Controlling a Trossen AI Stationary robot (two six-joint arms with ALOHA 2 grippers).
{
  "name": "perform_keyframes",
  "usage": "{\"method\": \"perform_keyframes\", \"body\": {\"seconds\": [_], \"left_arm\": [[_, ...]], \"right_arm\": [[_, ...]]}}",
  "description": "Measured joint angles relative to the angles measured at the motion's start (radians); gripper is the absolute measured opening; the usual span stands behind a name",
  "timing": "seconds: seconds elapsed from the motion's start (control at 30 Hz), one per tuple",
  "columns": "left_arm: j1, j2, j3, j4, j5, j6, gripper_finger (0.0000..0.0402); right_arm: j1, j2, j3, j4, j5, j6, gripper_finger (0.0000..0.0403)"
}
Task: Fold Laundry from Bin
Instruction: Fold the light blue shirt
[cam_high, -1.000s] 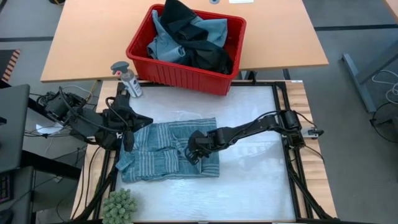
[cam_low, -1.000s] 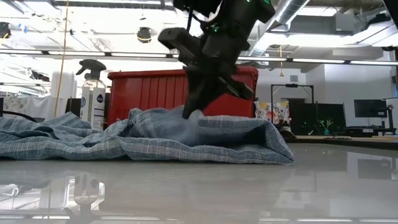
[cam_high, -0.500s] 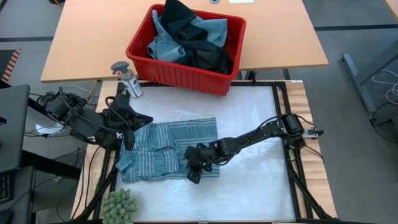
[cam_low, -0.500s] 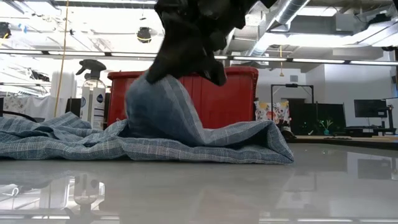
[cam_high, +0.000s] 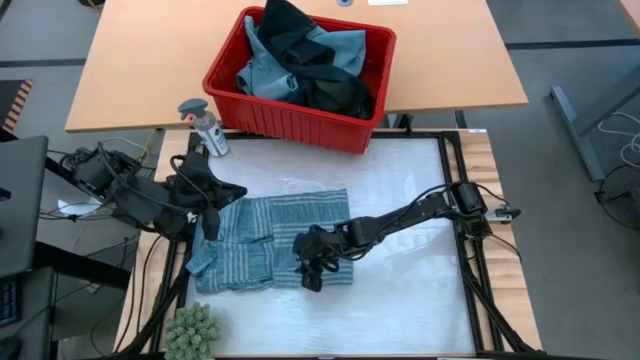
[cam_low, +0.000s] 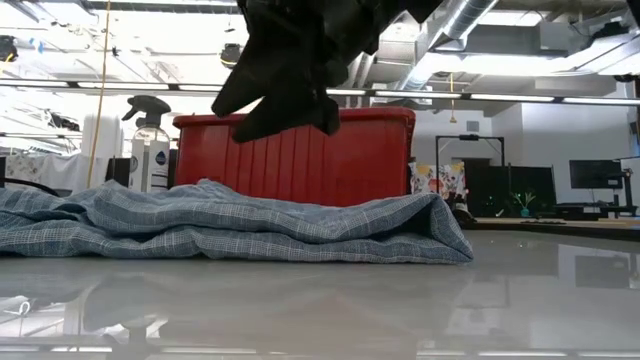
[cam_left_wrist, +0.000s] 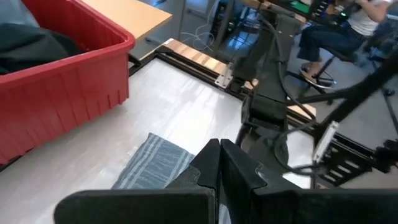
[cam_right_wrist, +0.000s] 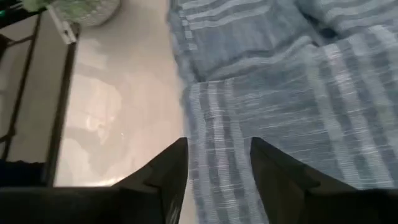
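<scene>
High view: right gripper (cam_high: 312, 268), fingers spread, hovers over striped laundry (cam_high: 250, 250) lying on the counter (cam_high: 400, 200); left gripper (cam_high: 208, 222) pressed together at its edge; risk: a fingertip snagging cloth could undo the fold.

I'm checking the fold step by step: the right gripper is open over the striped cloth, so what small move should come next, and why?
Probably lift the right gripper clear and back toward its own side. Its fingers stand open above the striped garment, which lies folded flat on the table with nothing held, so the fold looks released. The left gripper is shut at the cloth's far edge.
</scene>
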Motion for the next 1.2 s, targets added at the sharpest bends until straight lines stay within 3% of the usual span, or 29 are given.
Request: {"method": "perform_keyframes", "body": {"seconds": [0.2, 0.3, 0.43, 0.57, 0.8, 0.87, 0.93, 1.03, 1.1, 1.2], "left_arm": [[-0.025, 0.116, 0.0, -0.008, -0.119, -0.041, 0.0], [-0.025, 0.195, -0.001, -0.023, -0.17, -0.146, 0.0], [-0.018, 0.262, -0.002, -0.04, -0.137, -0.229, 0.0], [-0.006, 0.28, -0.002, 0.002, -0.089, -0.23, 0.0], [0.091, 0.279, -0.002, 0.1, 0.113, -0.126, 0.0], [0.114, 0.277, -0.002, 0.226, 0.256, -0.063, 0.0], [0.134, 0.275, -0.001, 0.385, 0.471, 0.042, 0.0], [0.163, 0.275, 0.0, 0.468, 0.702, 0.169, 0.0], [0.192, 0.269, 0.0, 0.39, 0.698, 0.163, 0.0], [0.225, 0.241, -0.002, 0.259, 0.556, 0.118, 0.0]], "right_arm": [[-0.025, -0.049, -0.002, -0.013, 0.039, 0.079, 0.0189], [-0.013, -0.132, 0.0, -0.098, 0.158, 0.112, 0.0187], [0.024, -0.256, -0.043, -0.374, 0.401, 0.292, 0.0189], [0.024, -0.403, -0.215, -0.474, 0.418, 0.56, 0.0199], [0.014, -0.58, -0.567, -0.261, 0.338, 0.834, 0.0244], [0.009, -0.6, -0.636, -0.171, 0.32, 0.865, 0.0255], [0.01, -0.607, -0.691, -0.101, 0.308, 0.883, 0.0261], [0.012, -0.61, -0.724, -0.037, 0.3, 0.896, 0.0265], [0.009, -0.606, -0.733, -0.015, 0.302, 0.902, 0.0265], [-0.002, -0.604, -0.734, 0.0, 0.306, 0.913, 0.0265]]}}
